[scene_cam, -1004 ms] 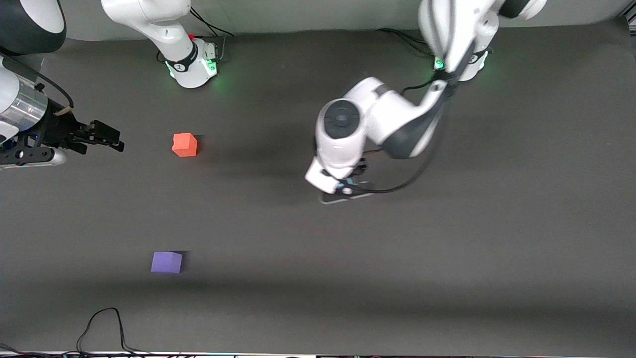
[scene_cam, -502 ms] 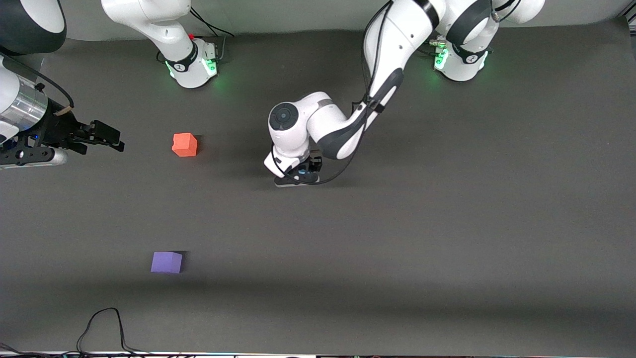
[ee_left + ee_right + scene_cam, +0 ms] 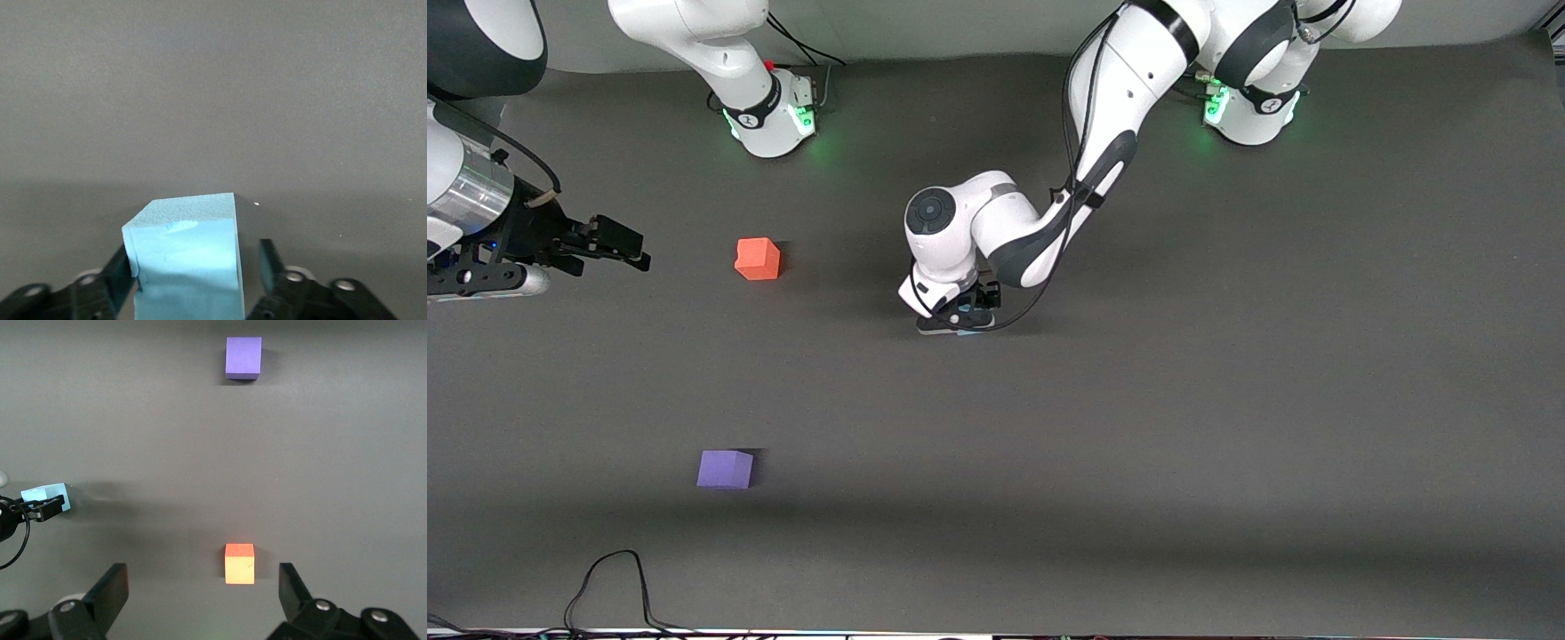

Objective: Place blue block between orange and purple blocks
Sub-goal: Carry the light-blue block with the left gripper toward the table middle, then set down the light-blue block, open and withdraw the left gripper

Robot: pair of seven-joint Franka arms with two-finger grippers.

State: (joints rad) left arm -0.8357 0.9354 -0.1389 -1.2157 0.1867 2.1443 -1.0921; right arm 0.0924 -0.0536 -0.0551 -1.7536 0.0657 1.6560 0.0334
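No text, label, brand, number or sign is showing clearly enough to be read anywhere in these views.
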